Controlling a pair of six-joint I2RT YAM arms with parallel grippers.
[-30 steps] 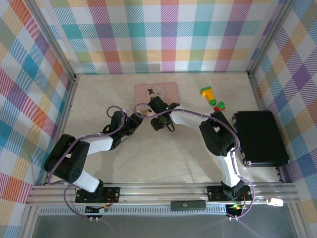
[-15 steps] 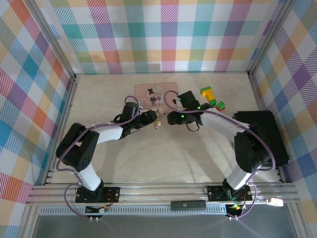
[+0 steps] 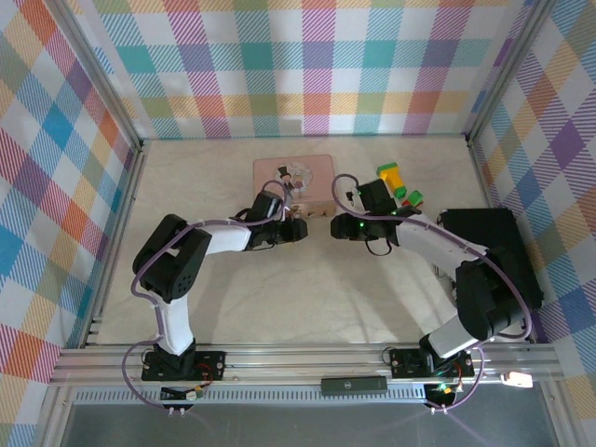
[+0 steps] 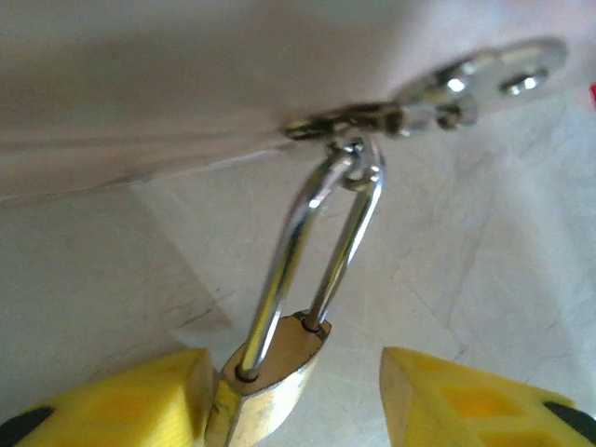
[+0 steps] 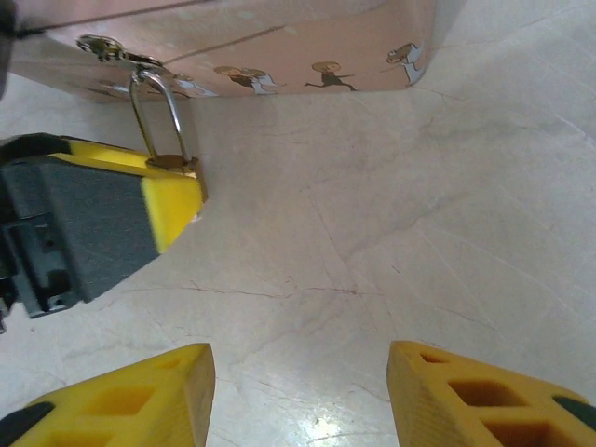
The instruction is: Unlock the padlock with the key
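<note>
my left gripper [image 4: 293, 382] has come to the pink tin [image 5: 279, 47], fingers closing round the padlock [image 4: 270, 372], not pinching yet; right gripper [image 5: 298, 372] spread, empty, no key held.

The padlock [image 4: 270, 391] has a brass-gold body and a shiny silver shackle [image 4: 298, 261]. At twelve o'clock on the counter [image 3: 279, 307], the tin [image 3: 312, 168] is pale pink, printed with small cartoon figures. The counter is cream with faint grey marble veins. At one o'clock lies a toy block [image 3: 395, 181] in yellow, green and red; at three o'clock, a plain black case [image 3: 489, 261]. The walls [image 3: 307, 65] carry a pastel plaid of teal, purple, orange, pink and yellow. The left fingers [image 4: 121, 400] and right fingers [image 5: 484, 400] are yellow.
</note>
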